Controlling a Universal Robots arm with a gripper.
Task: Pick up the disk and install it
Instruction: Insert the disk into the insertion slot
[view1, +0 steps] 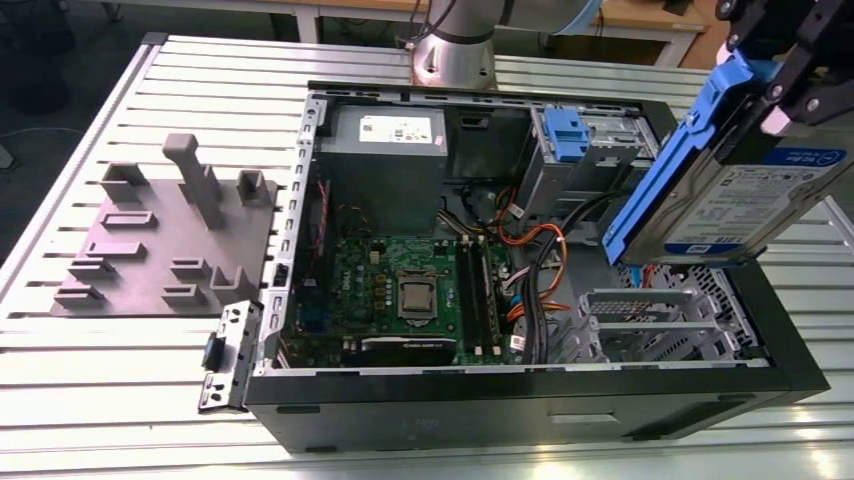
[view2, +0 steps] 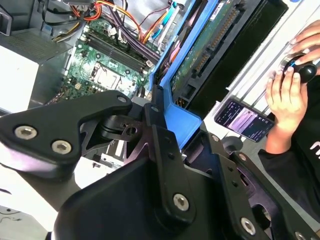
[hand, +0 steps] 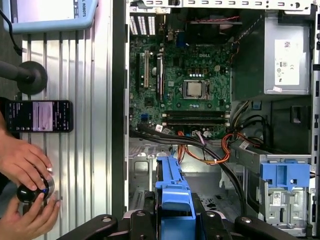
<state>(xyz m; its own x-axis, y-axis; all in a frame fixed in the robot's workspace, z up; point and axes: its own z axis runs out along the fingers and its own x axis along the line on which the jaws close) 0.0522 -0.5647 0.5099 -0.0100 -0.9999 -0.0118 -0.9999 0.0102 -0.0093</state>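
My gripper (view1: 782, 72) is shut on the disk (view1: 747, 195), a silver-grey hard drive with a white-and-blue label in a bright blue bracket. It hangs tilted in the air over the side of the open computer case (view1: 534, 385) on the exterior view's right, above the empty metal drive cage (view1: 654, 322). The second wrist view shows the black fingers (view2: 159, 134) clamped on the blue bracket (view2: 182, 117), with the drive's green circuit board (view2: 207, 47) beyond. In the first wrist view the bracket's blue end (hand: 172, 192) sticks out from the gripper (hand: 175, 220) over the case floor.
Inside the case lie the motherboard (view1: 400, 290), orange and black cables (view1: 534, 260), a grey power supply with a white sticker (view1: 387, 140) and a small blue tab (view1: 566, 135). A grey fixture block (view1: 160, 240) stands on the slatted table. A person's hands (hand: 25, 170) and a phone (hand: 40, 116) lie beside the case.
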